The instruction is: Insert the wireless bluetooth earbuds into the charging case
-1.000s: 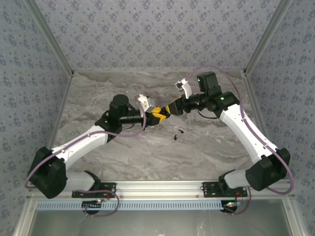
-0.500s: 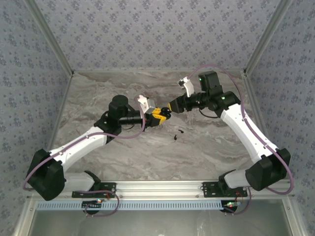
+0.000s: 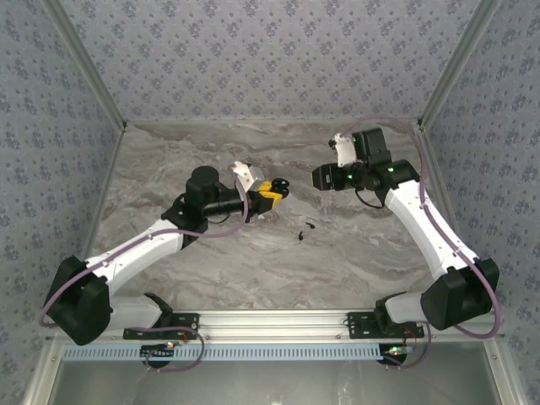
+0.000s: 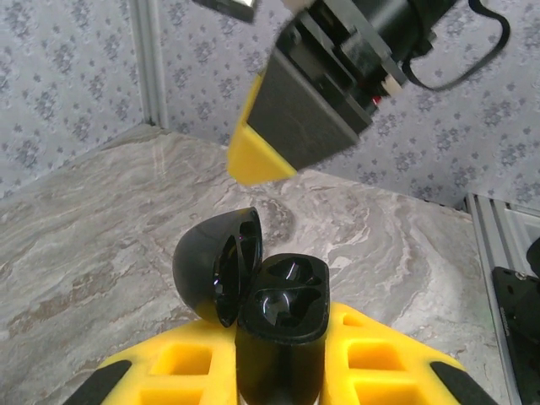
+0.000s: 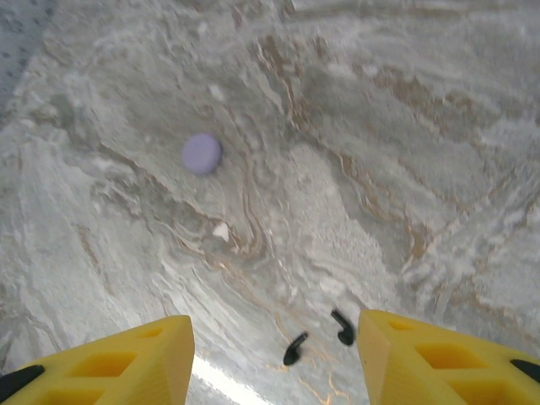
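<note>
1. Top external view: the left pincer [image 3: 272, 189] sits just left of centre frame, clenched on the open charging case [image 3: 278, 185] and holding it above the marble desk [image 3: 337, 261].
2. The right pincer [image 3: 319, 178] hangs to the right of the case at about the same height in the frame, apart from it.
3. Two tiny black pieces lie on the desk below the gap between the pincers. One earbud [image 3: 298, 235] is down and left of the other earbud [image 3: 310, 224]; they are near each other, not touching, and neither is in the case.
4. Left wrist view: the charging case [image 4: 283, 316] stands at lower centre, gripped between the left pincer's yellow fingers [image 4: 169, 371]. Its lid [image 4: 215, 266] is swung open to the left, and two glossy black wells face the camera.
5. A black, yellow-tipped finger [image 4: 260, 160] of the right pincer fills the upper centre, above the case and clear of it.
6. Right wrist view: the right pincer [image 5: 274, 327] is released, its yellow fingers [image 5: 126, 354] spread wide at the bottom corners.
7. Both earbuds lie on the desk at lower centre, one earbud [image 5: 295, 348] just left of the other earbud [image 5: 342, 327].
8. A lilac round disc [image 5: 202, 153] rests at upper left, well apart from the earbuds.
</note>
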Action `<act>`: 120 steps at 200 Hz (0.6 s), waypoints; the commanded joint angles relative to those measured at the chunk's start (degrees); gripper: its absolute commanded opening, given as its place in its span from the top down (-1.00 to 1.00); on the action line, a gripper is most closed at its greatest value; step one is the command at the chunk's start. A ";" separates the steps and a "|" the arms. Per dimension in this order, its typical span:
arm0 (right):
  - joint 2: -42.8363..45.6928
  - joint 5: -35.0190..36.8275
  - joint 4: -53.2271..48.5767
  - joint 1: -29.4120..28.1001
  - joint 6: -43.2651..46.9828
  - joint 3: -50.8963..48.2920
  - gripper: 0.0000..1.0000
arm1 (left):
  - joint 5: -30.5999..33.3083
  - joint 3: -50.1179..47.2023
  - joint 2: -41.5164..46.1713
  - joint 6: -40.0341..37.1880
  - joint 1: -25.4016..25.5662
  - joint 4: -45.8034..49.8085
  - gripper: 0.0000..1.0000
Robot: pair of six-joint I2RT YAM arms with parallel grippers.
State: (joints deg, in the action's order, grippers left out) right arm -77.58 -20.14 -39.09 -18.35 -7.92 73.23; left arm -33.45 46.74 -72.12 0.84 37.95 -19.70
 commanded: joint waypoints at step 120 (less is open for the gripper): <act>-15.37 -5.24 3.16 -2.40 -2.35 -13.36 0.51 | 9.63 -6.82 6.45 7.48 2.89 -3.99 0.58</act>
State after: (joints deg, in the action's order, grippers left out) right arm -90.70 -23.70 -37.65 -19.44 -9.65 60.60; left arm -25.32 40.58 -67.20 6.76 40.32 -21.26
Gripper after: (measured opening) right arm 0.268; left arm 0.209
